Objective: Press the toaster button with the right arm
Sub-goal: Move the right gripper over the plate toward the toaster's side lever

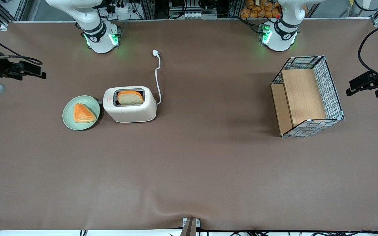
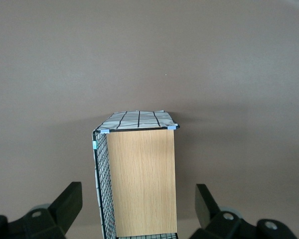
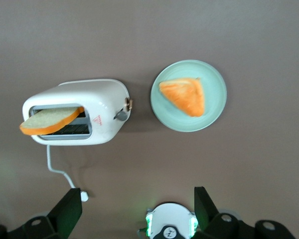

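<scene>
The right arm's gripper (image 1: pixel 31 70) hangs high over the working arm's end of the brown table (image 1: pixel 189 170), its black fingers (image 3: pixel 65 214) spread wide and holding nothing — well apart from the toaster (image 1: pixel 130 104), which sits below it on the cloth. A bread slice (image 1: pixel 130 97) stands in the toaster's slot. The button (image 3: pixel 121 115) — a small grey knob — juts from the narrow end face turned toward the green plate (image 1: pixel 69 118), which lies just beside the toaster and carries a triangular pastry (image 1: pixel 83 113). The white cord (image 1: pixel 157 77) trails away toward the arm bases. A wire basket (image 1: pixel 307 96) with wooden panels rests toward the parked arm's end
</scene>
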`<act>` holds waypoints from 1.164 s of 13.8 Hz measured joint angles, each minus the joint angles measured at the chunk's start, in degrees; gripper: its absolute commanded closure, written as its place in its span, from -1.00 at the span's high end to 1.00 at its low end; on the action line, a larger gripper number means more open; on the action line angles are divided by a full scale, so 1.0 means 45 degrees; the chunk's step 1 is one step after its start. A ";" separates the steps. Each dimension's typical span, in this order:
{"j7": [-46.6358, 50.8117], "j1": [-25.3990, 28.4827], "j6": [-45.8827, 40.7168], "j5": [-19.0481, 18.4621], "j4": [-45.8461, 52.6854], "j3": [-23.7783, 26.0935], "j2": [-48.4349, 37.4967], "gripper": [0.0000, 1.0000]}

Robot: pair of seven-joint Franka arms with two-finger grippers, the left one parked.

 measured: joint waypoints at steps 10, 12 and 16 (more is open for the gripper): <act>0.0039 -0.0080 0.1220 0.2340 -0.2703 -0.0095 0.0512 1.00; 0.0039 -0.0103 0.1464 0.2555 -0.3118 -0.0117 0.0766 0.84; 0.0038 -0.0102 0.1788 0.3004 -0.3373 -0.0116 0.1493 0.18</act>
